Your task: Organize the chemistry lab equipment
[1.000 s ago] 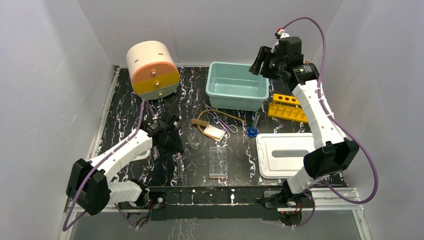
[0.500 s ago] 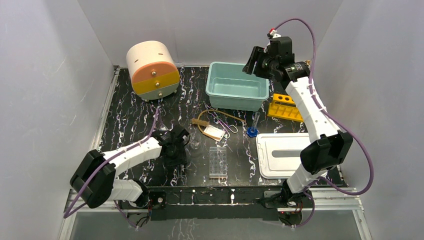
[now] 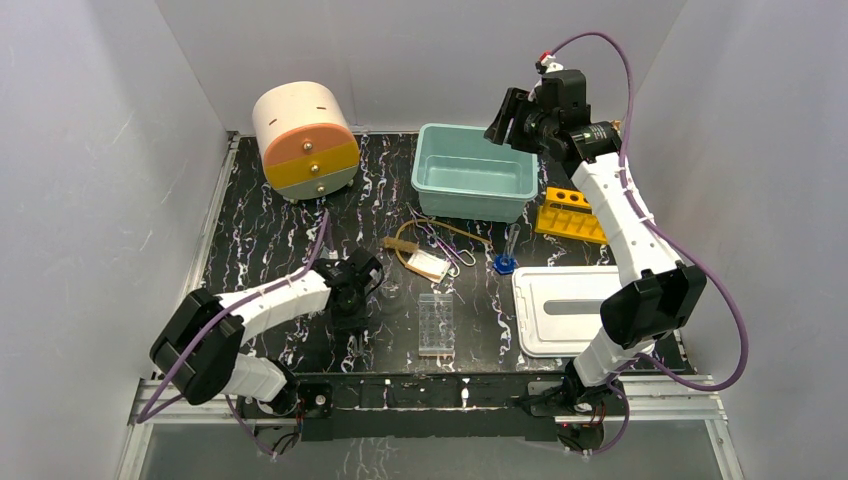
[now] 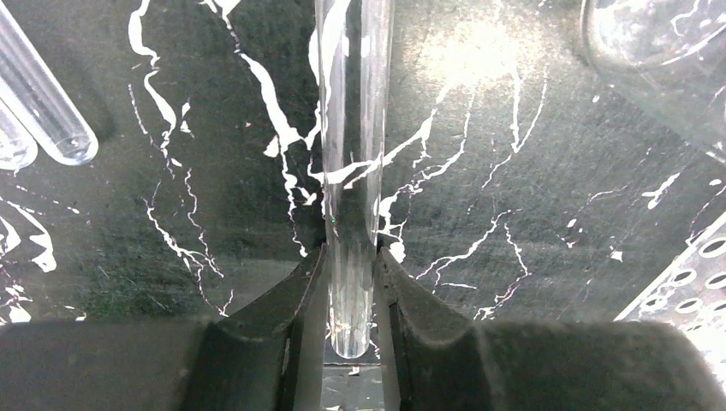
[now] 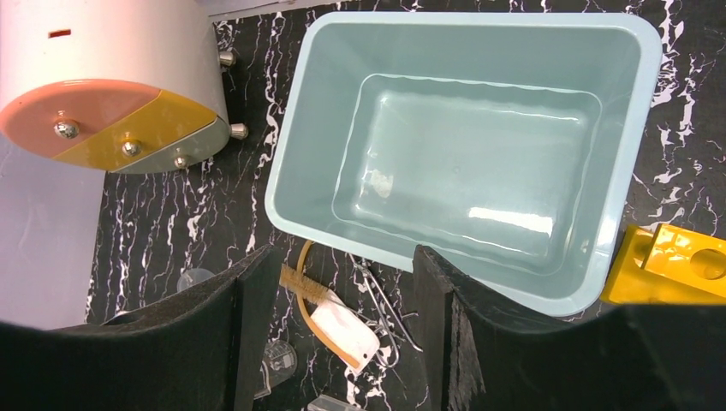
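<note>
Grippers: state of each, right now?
Left gripper: closed on a thin tube.
Right gripper: open, holding nothing, over the teal bin.

Bright, even light; glare on thin tube (image 4: 351,128), teal bin (image 5: 505,218); wrist-view foreground blurred.

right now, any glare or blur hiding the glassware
left wrist: white glare patch on the table past the tube, which looks sharp; right wrist: soft highlights on the tub floor, otherwise even light; top: the small beaker nearly lost on the marbling
</note>
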Available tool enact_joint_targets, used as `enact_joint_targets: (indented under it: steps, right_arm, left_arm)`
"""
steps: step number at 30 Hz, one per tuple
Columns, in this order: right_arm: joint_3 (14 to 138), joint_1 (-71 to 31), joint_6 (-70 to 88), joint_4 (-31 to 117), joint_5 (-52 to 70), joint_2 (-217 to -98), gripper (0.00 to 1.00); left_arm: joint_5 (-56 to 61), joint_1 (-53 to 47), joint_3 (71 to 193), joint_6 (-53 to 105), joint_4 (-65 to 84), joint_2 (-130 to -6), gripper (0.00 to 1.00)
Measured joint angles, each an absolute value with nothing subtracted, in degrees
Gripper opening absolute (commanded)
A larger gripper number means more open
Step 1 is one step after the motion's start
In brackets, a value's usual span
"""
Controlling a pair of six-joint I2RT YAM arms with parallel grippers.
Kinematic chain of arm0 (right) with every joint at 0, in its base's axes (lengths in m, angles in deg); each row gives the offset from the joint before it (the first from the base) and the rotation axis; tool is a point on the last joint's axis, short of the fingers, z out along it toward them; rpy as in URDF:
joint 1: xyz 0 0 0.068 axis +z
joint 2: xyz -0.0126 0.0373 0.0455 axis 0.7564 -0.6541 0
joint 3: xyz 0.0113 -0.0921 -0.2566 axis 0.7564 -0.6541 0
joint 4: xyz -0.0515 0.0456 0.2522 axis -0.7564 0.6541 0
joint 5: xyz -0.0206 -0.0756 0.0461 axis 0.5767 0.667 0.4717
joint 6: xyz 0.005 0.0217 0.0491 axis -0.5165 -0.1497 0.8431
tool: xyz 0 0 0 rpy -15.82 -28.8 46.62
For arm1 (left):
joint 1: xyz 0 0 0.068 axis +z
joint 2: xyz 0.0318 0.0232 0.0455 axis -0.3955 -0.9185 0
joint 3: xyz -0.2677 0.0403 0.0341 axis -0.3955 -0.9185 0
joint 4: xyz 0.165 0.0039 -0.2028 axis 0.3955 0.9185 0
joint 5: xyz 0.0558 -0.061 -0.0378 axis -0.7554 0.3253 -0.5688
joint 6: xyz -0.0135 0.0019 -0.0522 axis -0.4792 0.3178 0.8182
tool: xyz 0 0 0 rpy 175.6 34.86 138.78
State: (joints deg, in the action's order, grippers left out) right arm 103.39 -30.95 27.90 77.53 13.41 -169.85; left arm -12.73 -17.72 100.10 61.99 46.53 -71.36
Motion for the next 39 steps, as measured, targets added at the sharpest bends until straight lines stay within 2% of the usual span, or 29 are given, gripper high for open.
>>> enact_joint_targets:
  steps: [7,15,25,31,39]
  right_arm:
    - [103.2,-31.0,27.5,76.4,11.9,-169.9,0.72]
    - [99.7,-31.0,27.2,74.2,3.2,-169.9,0.74]
    - [100.2,-30.7,30.4,76.7,-10.5,-176.0,0.72]
    - [98.3,-28.5,32.2,77.0,-13.4,-177.0,0.72]
    - [98.3,-23.7,32.4,73.4,-14.8,-178.0,0.81]
  left_arm:
    - [-12.8,-17.7,101.2,59.7,47.0,-72.5,0.15]
    - [-17.4,-17.9,103.1,56.8,46.2,-71.7,0.15]
    - [-19.1,-15.6,111.0,50.4,44.7,-68.7,0.14]
    - [-20.1,-12.7,117.1,46.2,46.1,-68.8,0.14]
    - [-16.9,-10.5,128.0,41.0,44.3,-69.5,0.14]
